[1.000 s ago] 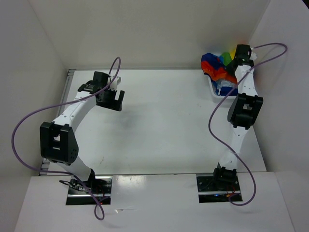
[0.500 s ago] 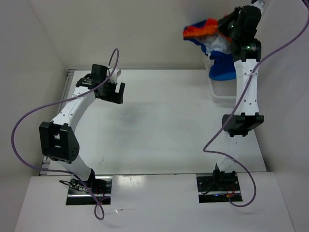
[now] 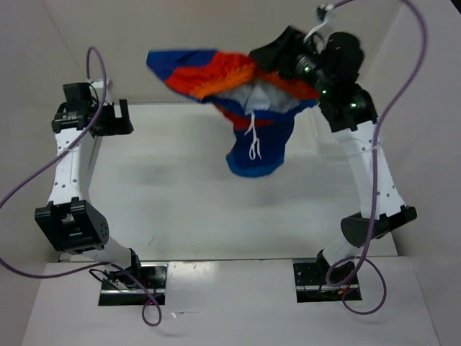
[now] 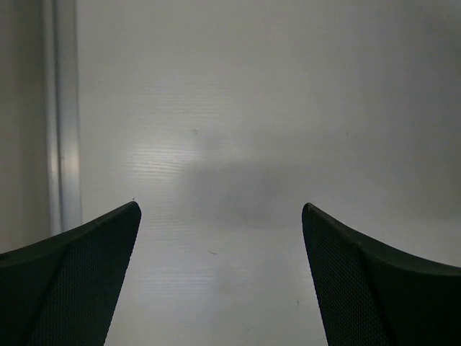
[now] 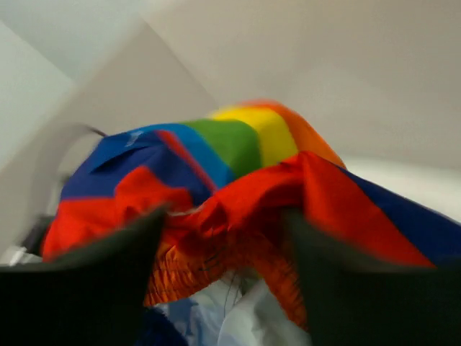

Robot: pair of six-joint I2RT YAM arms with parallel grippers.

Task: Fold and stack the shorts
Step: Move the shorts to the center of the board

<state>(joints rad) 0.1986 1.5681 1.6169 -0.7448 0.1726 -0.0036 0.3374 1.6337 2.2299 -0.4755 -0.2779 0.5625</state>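
Note:
The rainbow-striped shorts [image 3: 216,72] are in the air above the back of the table, spread wide, with a blue leg and the white drawstring [image 3: 253,137] hanging down. My right gripper [image 3: 265,56] is raised high at the back right, right at the shorts' right end. In the right wrist view its blurred fingers [image 5: 94,281] stand wide apart, with red, orange and white fabric of the shorts [image 5: 238,187] between and beyond them. My left gripper [image 3: 119,119] is open over the table's far left, holding nothing. The left wrist view shows only bare table between that gripper's [image 4: 221,209] fingers.
The white table [image 3: 180,209] lies below the shorts, enclosed by white walls at the back and sides. A metal rail [image 4: 61,115] runs along the table's left edge. Purple cables [image 3: 29,180] loop off both arms.
The right arm lifted the shorts out of the back-right corner and swung them up and left; they fanned out and its jaws went from shut to apart. The left arm swung left.

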